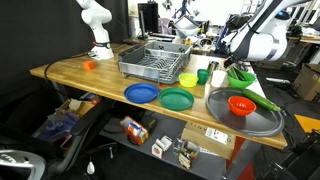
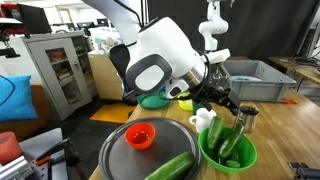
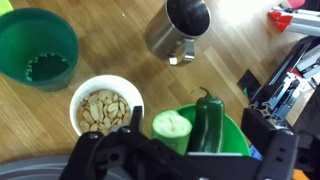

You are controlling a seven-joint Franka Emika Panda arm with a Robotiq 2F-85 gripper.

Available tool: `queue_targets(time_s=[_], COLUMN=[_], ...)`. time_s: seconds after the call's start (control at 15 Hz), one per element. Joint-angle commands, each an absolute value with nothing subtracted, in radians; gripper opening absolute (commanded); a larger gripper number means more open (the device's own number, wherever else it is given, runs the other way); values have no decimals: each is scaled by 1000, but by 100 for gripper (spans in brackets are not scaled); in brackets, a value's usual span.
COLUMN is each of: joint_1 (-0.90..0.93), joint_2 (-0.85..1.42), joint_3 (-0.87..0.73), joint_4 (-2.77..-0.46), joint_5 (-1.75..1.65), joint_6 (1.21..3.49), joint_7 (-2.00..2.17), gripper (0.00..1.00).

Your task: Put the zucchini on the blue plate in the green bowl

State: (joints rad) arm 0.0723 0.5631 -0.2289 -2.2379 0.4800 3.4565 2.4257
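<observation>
The zucchini (image 3: pixel 171 130), a short dark-green cylinder with a pale end, stands in the lime-green bowl (image 3: pixel 232 128) beside a dark green pepper (image 3: pixel 207 120). My gripper (image 3: pixel 198 120) is open directly above the bowl, with its fingers on either side of both vegetables and gripping neither. In both exterior views the gripper (image 1: pixel 232 68) (image 2: pixel 224 104) hovers just over the green bowl (image 1: pixel 241 76) (image 2: pixel 215 157). The blue plate (image 1: pixel 141 93) lies empty near the table's front edge.
A white mug of nuts (image 3: pixel 104 106), a metal cup (image 3: pixel 180 28) and a green cup (image 3: pixel 38 50) stand close to the bowl. A grey tray (image 1: pixel 262 122) holds a red bowl (image 1: pixel 242 104). A dark green plate (image 1: pixel 177 99), a yellow bowl (image 1: pixel 188 79) and a dish rack (image 1: pixel 155 58) sit further off.
</observation>
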Motion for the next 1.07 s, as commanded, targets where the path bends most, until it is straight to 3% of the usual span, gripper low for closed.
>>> queue_targets(time_s=[0.0, 0.33, 0.6, 1.0], joint_1=[133, 180, 121, 103], joint_2=[466, 280, 118, -98], joint_3=[-266, -228, -82, -21], joint_4=[-2300, -2479, -2631, -2806], joint_5=[500, 447, 414, 357], joint_6=[3456, 3432, 3348, 3106], joint_7=[2408, 2354, 2232, 2059], gripper=[100, 100, 100, 100])
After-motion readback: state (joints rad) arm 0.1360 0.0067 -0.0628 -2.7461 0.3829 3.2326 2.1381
